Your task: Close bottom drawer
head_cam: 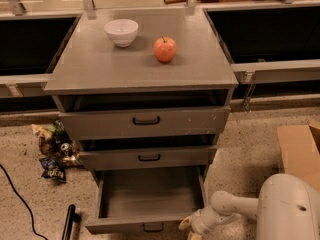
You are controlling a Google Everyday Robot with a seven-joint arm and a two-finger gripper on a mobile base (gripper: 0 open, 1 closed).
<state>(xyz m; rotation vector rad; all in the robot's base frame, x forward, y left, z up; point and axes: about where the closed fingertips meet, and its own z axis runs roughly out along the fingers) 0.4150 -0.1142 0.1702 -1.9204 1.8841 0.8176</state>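
The bottom drawer [150, 194] of the grey cabinet [145, 64] stands pulled far out, showing its plain grey, empty interior. Its low front panel [135, 225] and small black handle [153, 228] sit at the lower edge of the view. My gripper [189, 226] is at the end of a white arm that reaches in from the lower right. It sits just beside the right end of the drawer's front panel, close to it or touching it. The middle drawer [147, 157] and top drawer [145, 120] are slightly open.
A white bowl [121, 32] and a red apple [164, 49] rest on the cabinet top. Snack bags and litter [52, 149] lie on the floor at left, with a black cable [17, 196] and a black post [69, 221]. A cardboard box [300, 151] stands at right.
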